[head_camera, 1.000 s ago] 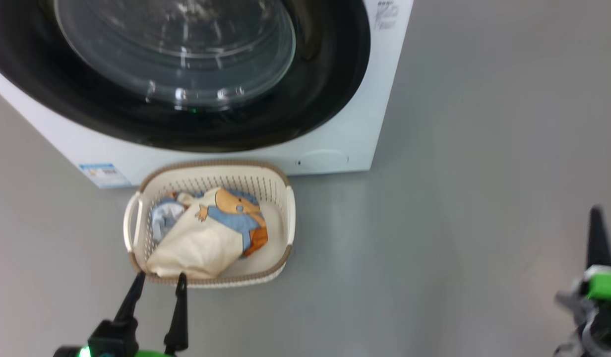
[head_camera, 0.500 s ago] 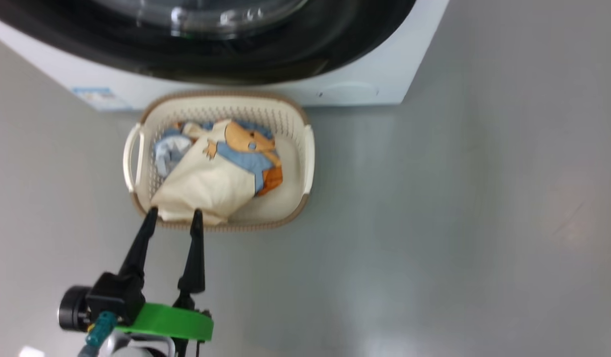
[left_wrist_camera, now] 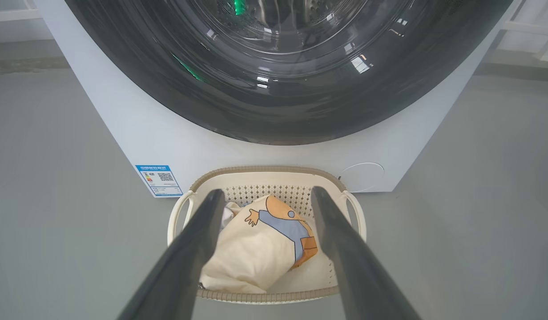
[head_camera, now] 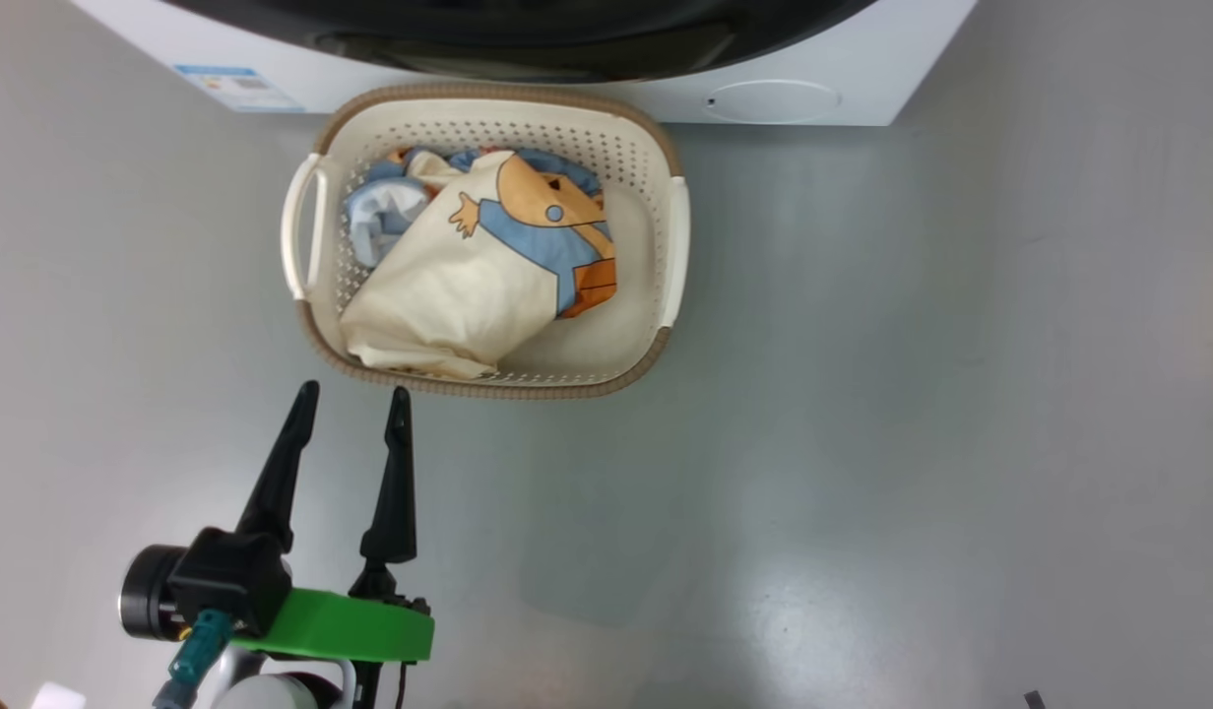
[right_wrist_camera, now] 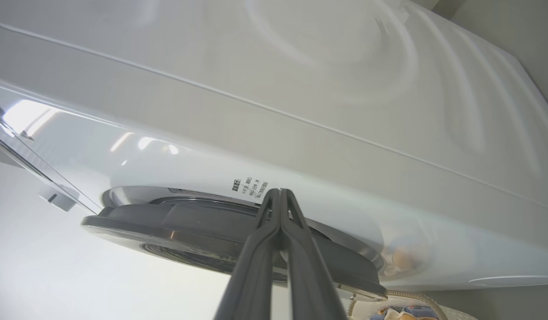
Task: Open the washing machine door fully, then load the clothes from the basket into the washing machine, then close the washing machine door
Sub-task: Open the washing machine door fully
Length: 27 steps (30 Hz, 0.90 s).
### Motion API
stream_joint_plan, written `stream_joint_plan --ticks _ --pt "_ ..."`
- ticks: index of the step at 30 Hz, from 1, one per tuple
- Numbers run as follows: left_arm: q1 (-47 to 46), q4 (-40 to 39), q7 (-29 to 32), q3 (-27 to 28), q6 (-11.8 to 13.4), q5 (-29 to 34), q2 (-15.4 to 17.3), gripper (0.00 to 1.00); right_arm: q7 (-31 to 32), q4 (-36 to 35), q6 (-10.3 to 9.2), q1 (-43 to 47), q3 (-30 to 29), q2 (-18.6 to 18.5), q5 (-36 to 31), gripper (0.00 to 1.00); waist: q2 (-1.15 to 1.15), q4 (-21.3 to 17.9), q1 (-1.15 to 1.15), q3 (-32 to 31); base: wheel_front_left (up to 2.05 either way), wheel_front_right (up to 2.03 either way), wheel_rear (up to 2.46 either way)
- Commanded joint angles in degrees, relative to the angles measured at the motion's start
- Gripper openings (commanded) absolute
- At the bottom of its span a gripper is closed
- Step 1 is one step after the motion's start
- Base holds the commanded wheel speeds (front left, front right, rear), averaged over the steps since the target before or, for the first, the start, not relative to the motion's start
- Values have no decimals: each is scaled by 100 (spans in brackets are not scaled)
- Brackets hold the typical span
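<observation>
The basket [head_camera: 668, 246] stands on the floor right before the washing machine [head_camera: 843, 59]. In it lie the clothes: a cream garment with a blue-and-orange cartoon [head_camera: 459, 286] over a light blue one [head_camera: 375, 217]. My left gripper [head_camera: 353, 394] is open, its tips just short of the basket's near rim and aimed at it; the left wrist view has the cream garment [left_wrist_camera: 251, 253] between my fingers. The washing machine door [left_wrist_camera: 274, 111] lies against the machine's front. My right gripper [right_wrist_camera: 279, 192] is shut on nothing, its tips close to the door's [right_wrist_camera: 189, 222] rim by some small print.
Grey floor [head_camera: 912, 394] spreads wide to the right of the basket and in front of it. A blue label [head_camera: 237, 87] marks the machine's lower left corner, and a round cap [head_camera: 772, 98] sits at its lower right.
The head camera has tipped down, so the door has slid up and the right gripper has left that picture. The left gripper's tips, earlier over the basket's near rim, now show short of it.
</observation>
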Motion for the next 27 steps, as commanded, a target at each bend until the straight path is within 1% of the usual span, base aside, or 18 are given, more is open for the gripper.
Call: stream_joint_plan --ticks 1,3,9,18,27 --pt "-38 -157 -36 157 42 22 83 100 108 -179 10 -114 143 3 -85 0 0 94 0 56 0 0 0" --pt "-14 -164 -36 127 67 -9 83 100 234 -169 10 -326 342 18 -220 0 0 181 0 81 0 0 0" --pt "22 -164 -36 69 94 -50 83 100 396 -166 10 -691 657 62 -364 0 0 361 0 107 0 0 0" --pt "258 -264 -36 -27 152 -152 83 100 531 -300 10 -1084 889 28 -397 0 0 589 0 251 0 0 0" --pt "438 -412 -36 -90 179 -99 83 100 620 -323 10 -1550 1074 -21 -440 0 0 632 0 614 0 0 0"
